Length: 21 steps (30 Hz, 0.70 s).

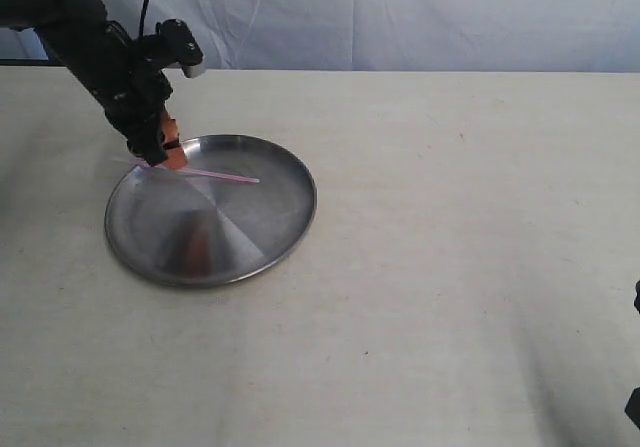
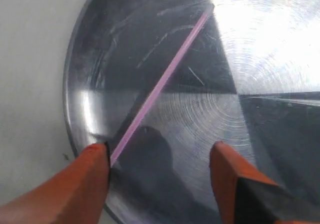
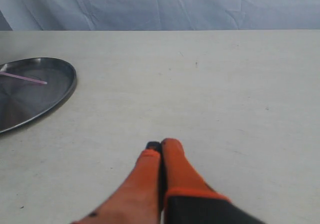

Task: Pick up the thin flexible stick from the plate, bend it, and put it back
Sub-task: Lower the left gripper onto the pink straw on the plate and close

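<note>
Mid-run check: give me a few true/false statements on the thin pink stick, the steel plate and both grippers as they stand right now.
1. The thin pink-purple plastic stick is straight, not kinked. True.
2. The left gripper is clamped on the stick. False: its jaws stand wide apart, with the stick's end beside one finger.
3. The right gripper is shut with nothing in it. True.
4. The right gripper is over the round shiny steel plate. False: it is over the pale table, well apart from the plate.
</note>
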Available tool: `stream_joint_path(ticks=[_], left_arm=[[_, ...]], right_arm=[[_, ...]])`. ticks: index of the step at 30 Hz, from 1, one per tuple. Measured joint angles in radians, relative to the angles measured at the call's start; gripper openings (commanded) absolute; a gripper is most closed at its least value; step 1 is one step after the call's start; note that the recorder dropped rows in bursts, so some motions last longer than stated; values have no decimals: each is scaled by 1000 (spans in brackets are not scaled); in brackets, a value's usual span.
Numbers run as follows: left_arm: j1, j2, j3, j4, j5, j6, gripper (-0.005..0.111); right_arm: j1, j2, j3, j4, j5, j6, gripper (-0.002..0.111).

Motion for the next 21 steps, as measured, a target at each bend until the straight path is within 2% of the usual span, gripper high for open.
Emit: stream_joint_path(ticks=[7,10,21], left_arm=[[0,46,-1,-9,-42,207,56],[0,59,-1,-9,-109,229,56],[0,126,-2,-7,-140,231,56]], right_arm=[[0,0,0,0,0,0,-1],[0,0,0,0,0,0,-1],[0,0,0,0,0,0,-1]])
